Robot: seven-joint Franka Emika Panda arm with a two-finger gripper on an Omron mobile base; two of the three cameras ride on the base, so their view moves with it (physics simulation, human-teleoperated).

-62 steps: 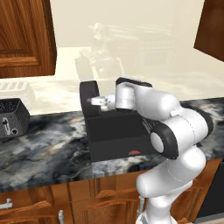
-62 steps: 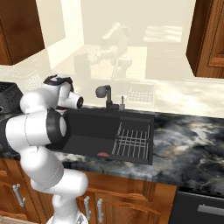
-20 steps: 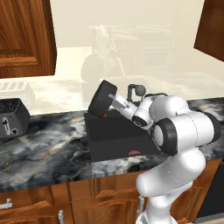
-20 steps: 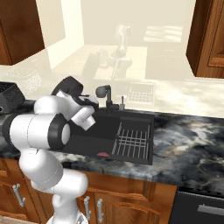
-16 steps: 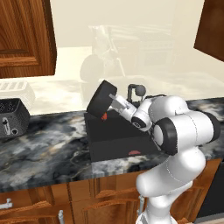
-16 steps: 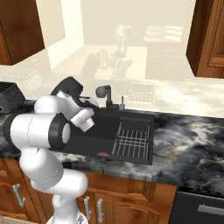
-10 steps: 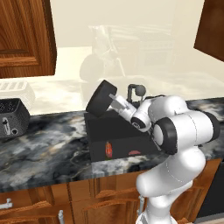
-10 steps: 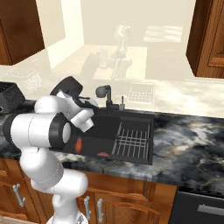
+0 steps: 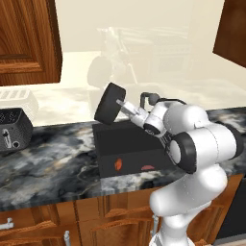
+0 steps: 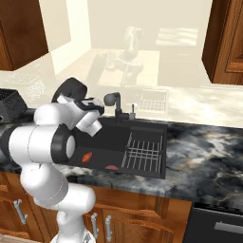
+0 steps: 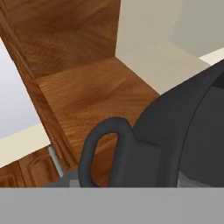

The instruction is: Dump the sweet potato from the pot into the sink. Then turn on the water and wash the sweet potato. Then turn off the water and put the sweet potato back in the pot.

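My gripper [image 9: 127, 107] is shut on the black pot [image 9: 109, 103], holding it tipped on its side above the left end of the sink [image 9: 126, 138]. The small orange-red sweet potato [image 9: 117, 164] lies on the basin floor below the pot. From the right base view the pot [image 10: 71, 90] sits high beside the hand, and the sweet potato [image 10: 87, 157] rests near the front left of the sink [image 10: 119, 137]. In the hand view the pot [image 11: 183, 131] is close up, with its looped side handle [image 11: 101, 151] towards me.
A flat dark red sliver [image 9: 148, 167] lies near the basin's front wall. The black faucet [image 10: 114, 100] stands at the sink's back edge, and a wire rack [image 10: 142, 153] fills its right half. A toaster [image 9: 13, 127] sits on the left counter. Wooden cabinets hang overhead.
The sweet potato has dropped out of the tipped pot and now lies on the sink floor. The pot and hand have swung and turned.
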